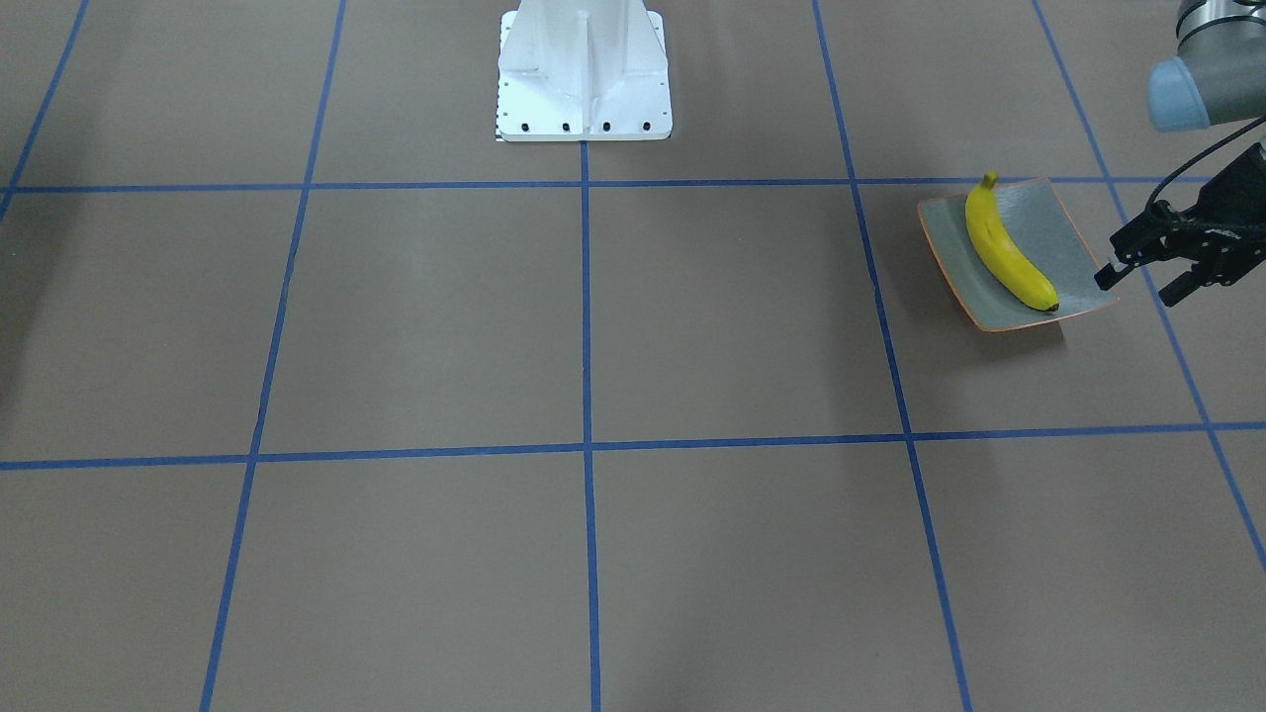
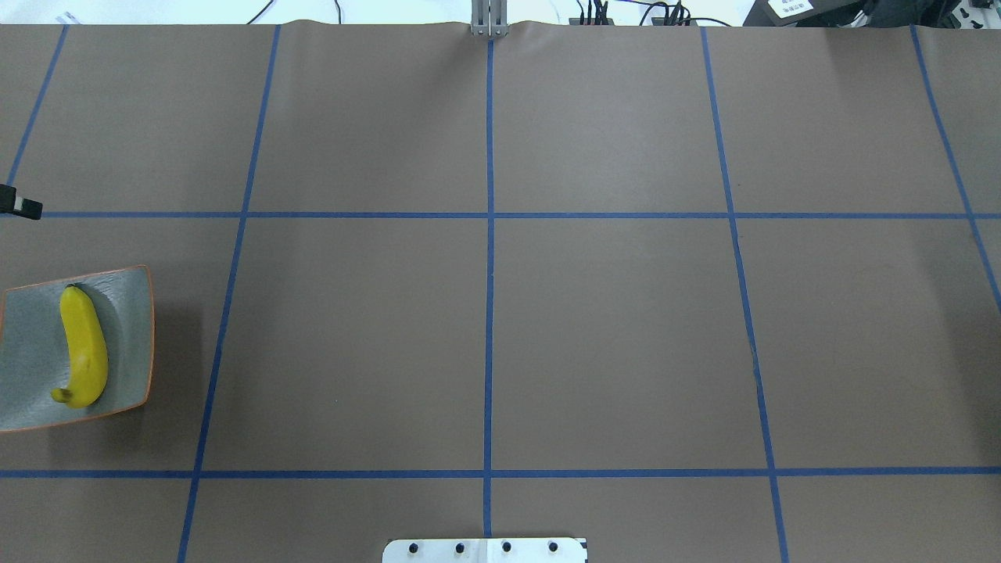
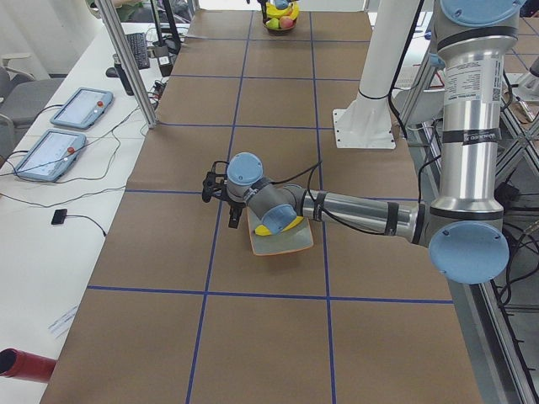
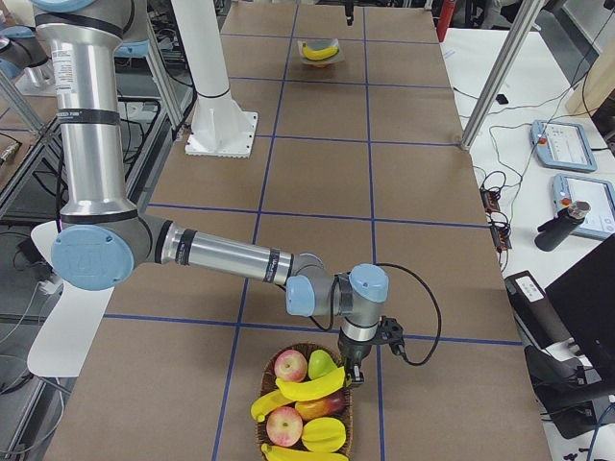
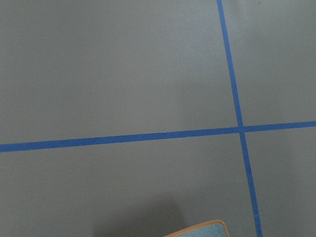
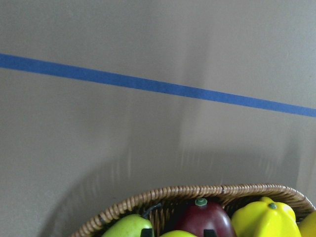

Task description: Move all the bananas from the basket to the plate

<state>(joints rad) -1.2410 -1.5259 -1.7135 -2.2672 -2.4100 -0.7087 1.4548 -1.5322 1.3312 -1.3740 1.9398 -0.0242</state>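
Note:
One yellow banana (image 1: 1008,254) lies diagonally on the square grey-green plate (image 1: 1068,242); both also show in the overhead view, the banana (image 2: 84,344) on the plate (image 2: 129,313). My left gripper (image 1: 1142,282) hovers just beside the plate's edge, open and empty. The wicker basket (image 4: 338,423) sits at the table's other end and holds more bananas (image 4: 312,387) among other fruit. My right gripper (image 4: 354,370) hangs over the basket's near rim; I cannot tell how far it is open or shut. The right wrist view shows the basket rim (image 6: 197,191).
The basket also holds red apples (image 4: 290,366), a green pear (image 6: 129,228) and a yellow fruit (image 6: 264,219). The robot's white base (image 1: 584,74) stands at mid table. Blue tape lines grid the brown table. Tablets and cables lie on side benches.

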